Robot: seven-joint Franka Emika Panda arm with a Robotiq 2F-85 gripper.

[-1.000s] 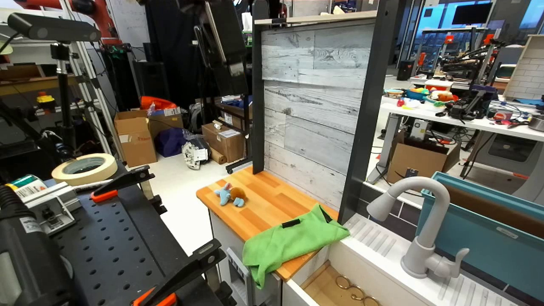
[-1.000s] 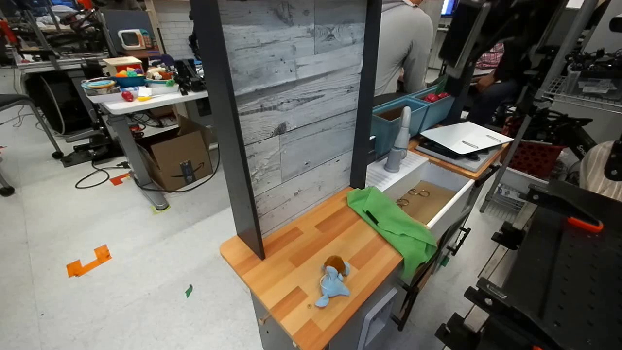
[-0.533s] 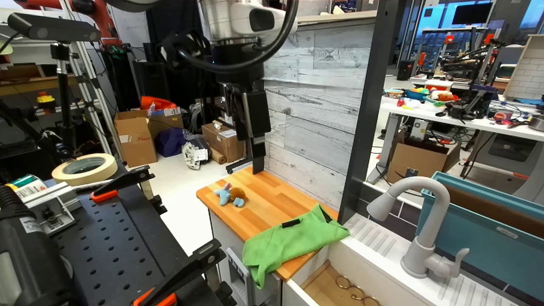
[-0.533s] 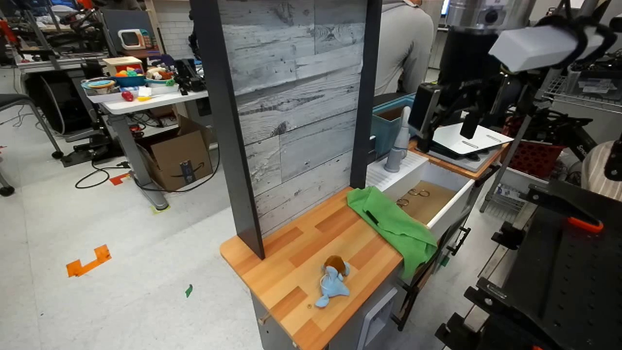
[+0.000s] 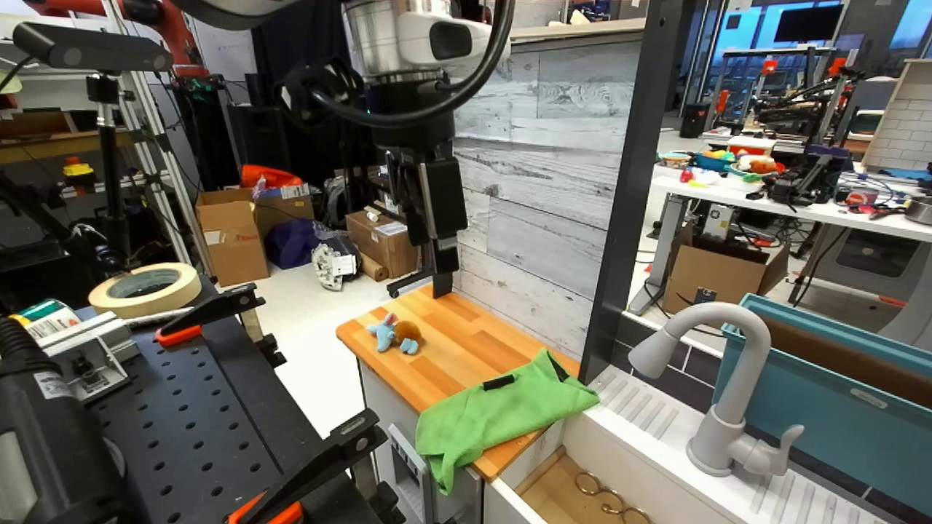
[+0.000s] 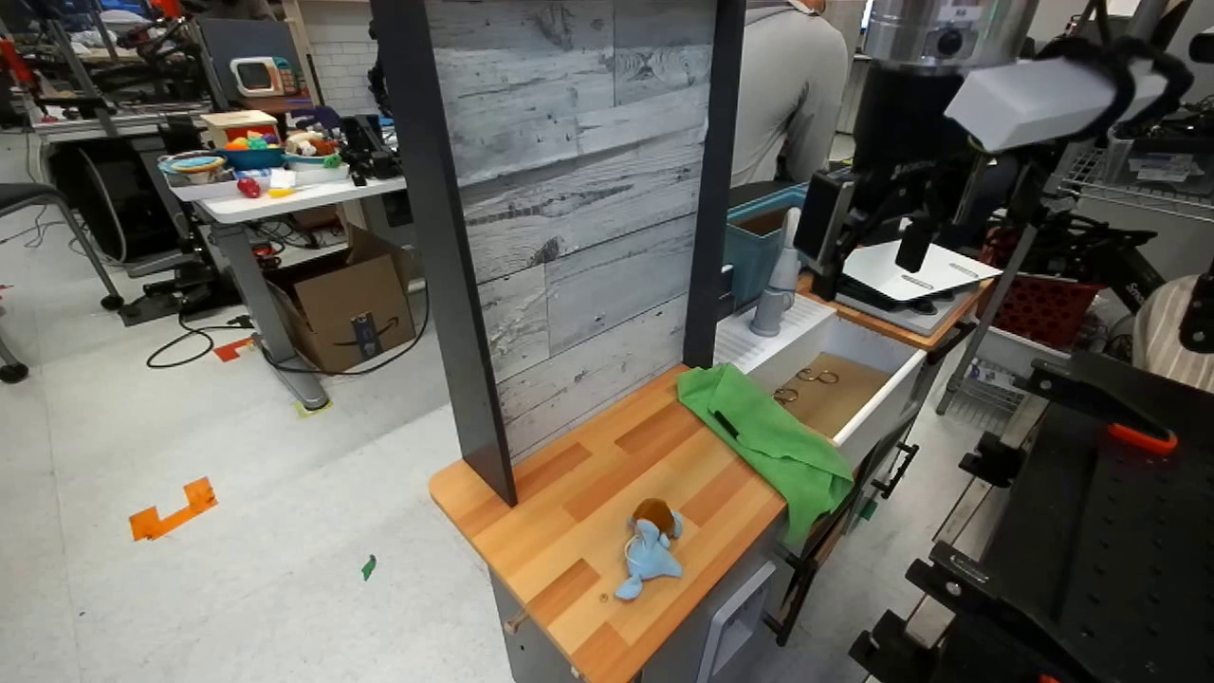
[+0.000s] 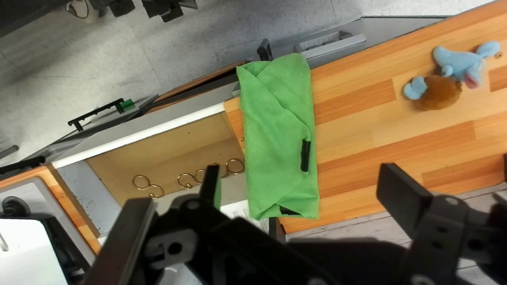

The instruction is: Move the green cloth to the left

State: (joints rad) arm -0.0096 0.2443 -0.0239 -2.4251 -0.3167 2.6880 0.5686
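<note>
The green cloth [image 5: 502,411] lies folded on the wooden counter [image 5: 473,338], beside the sink, with one end hanging over the counter's front edge. It has a black strip on top. It also shows in an exterior view [image 6: 768,432] and in the wrist view [image 7: 277,130]. My gripper [image 7: 300,178] is open and empty, with the cloth between and beyond its two spread fingers in the wrist view. In both exterior views the gripper [image 5: 433,251] [image 6: 870,270] hangs in the air, pointing down, above the counter and apart from the cloth.
A blue and brown plush toy [image 5: 397,335] lies on the counter. A white sink [image 6: 877,398] with brass rings [image 7: 190,178] inside adjoins the cloth. A grey faucet [image 5: 735,378] and a grey plank wall panel [image 5: 539,182] stand behind. A black perforated table [image 5: 189,422] is opposite.
My gripper has come down into view from the top of both exterior views and now points downward; over the last half second it sank slightly. The cloth has not moved.
</note>
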